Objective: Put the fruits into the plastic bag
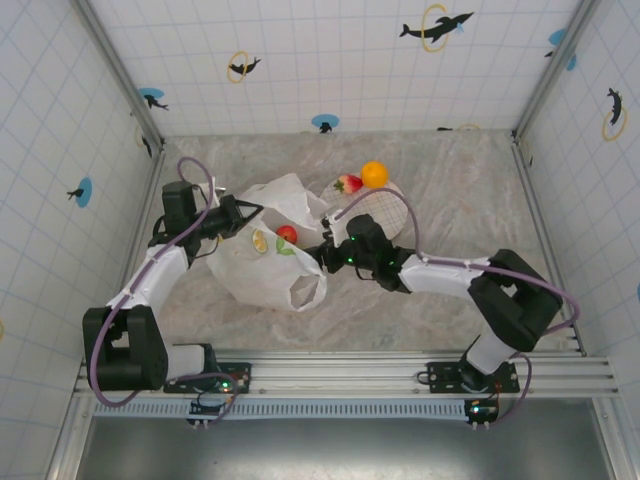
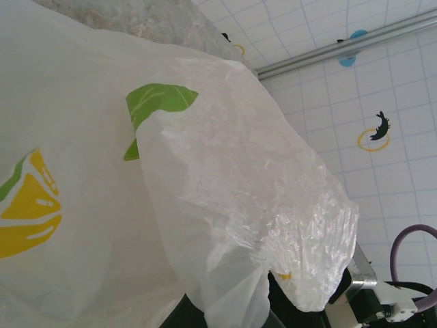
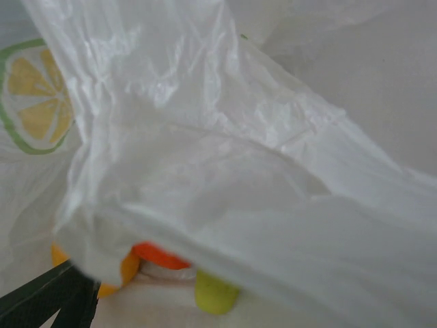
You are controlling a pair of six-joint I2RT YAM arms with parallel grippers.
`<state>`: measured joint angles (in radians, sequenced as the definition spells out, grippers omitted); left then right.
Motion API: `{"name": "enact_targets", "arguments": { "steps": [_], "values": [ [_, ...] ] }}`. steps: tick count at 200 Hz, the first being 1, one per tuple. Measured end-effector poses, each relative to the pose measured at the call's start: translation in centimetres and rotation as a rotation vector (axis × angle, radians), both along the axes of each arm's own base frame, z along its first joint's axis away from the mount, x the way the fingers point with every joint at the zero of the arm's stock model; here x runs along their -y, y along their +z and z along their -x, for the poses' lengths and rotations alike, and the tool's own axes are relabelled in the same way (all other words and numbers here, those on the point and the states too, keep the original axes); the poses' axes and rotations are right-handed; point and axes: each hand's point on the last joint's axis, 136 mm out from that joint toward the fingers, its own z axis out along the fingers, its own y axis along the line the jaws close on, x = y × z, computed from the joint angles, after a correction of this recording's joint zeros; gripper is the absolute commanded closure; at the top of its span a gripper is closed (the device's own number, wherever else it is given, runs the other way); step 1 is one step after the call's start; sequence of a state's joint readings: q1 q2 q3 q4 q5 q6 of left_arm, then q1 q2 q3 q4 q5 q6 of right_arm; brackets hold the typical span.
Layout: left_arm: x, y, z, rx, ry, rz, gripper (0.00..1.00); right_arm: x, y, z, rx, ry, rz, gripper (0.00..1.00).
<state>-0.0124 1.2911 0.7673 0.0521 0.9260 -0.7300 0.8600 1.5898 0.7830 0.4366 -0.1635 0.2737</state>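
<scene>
Your left pincer (image 1: 238, 213) is pressing together on the rim of the plastic bag (image 1: 262, 272), holding that edge up off the bench (image 1: 450, 190). Your right pincer (image 1: 323, 256) is reaching into the bag's mouth from the opposite side, fingers apart. A red fruit (image 1: 287, 234) is lying between the 2 pincers and a yellow-green fruit (image 3: 216, 294) just under the right one. Beyond the right pincer, a strawberry (image 1: 348, 184) and an orange (image 1: 375, 174) are sitting on the checked plate (image 1: 393, 210).

The table (image 1: 470, 200) is seen from above and behind; the plastic bag (image 1: 255, 275), shared by all views, is filmed closely by both wrist cameras.
</scene>
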Motion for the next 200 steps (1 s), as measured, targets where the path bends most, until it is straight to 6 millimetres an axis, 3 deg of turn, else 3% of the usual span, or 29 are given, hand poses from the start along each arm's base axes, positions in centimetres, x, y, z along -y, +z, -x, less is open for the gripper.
{"name": "enact_targets", "arguments": {
  "steps": [52,113,145,200],
  "values": [
    [0.0,-0.4,0.2,-0.009,-0.002,-0.01,1.0,1.2,1.5,0.4,0.023,0.046,0.002,0.04],
    [-0.7,-0.5,-0.3,-0.007,0.027,-0.022,1.0,1.4,-1.8,1.6,-0.029,0.087,0.137,0.04],
    [-1.0,-0.6,-0.4,-0.007,0.038,-0.026,1.0,1.6,-2.5,2.7,-0.027,0.149,0.178,0.04],
    [-1.3,-0.6,-0.6,-0.007,0.05,-0.027,1.0,2.3,0.0,4.0,0.028,0.216,0.131,0.04]
  ]
}}
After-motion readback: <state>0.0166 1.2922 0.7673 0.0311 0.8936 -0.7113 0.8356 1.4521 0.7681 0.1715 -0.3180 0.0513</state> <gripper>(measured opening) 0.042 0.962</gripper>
